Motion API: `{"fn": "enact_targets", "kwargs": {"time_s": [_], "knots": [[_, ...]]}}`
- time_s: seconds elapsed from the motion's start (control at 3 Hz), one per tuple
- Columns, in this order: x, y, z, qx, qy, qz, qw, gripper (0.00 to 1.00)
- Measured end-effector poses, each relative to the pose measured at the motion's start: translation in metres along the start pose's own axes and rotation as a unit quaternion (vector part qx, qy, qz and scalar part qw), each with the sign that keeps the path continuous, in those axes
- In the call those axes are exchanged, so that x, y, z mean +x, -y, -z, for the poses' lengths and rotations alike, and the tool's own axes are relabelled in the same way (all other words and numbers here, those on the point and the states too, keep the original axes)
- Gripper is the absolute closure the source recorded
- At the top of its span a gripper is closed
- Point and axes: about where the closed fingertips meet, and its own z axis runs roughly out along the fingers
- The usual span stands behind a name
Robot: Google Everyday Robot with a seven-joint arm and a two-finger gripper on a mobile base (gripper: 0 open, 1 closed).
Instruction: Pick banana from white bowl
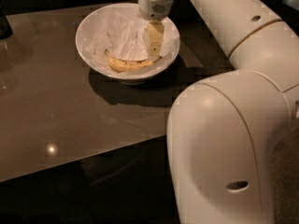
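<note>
The white bowl (88,48) stands at the far middle of the brown table, lined with crumpled white paper (122,37). The banana (127,65), yellow with brown speckles, lies curved along the bowl's near inner side. My gripper (154,50) hangs down into the right part of the bowl, its tip just above the banana's right end. I cannot tell whether it touches the banana.
My white arm (224,139) fills the right foreground and hides the table's right side. A dark object (3,24) stands at the table's far left edge. The glossy table (56,106) ends at a front edge running across the lower left.
</note>
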Motion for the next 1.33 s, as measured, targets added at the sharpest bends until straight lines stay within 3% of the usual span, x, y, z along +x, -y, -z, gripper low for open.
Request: {"fn": "enact_targets", "kwargs": {"time_s": [0.33, 0.67, 1.33], "knots": [[-0.003, -0.011, -0.013, -0.020, 0.008, -0.002, 0.9998, 0.19], [-0.006, -0.018, -0.021, -0.035, 0.013, -0.001, 0.9993, 0.27], [-0.009, -0.026, -0.037, -0.058, 0.018, 0.001, 0.9982, 0.34]]}}
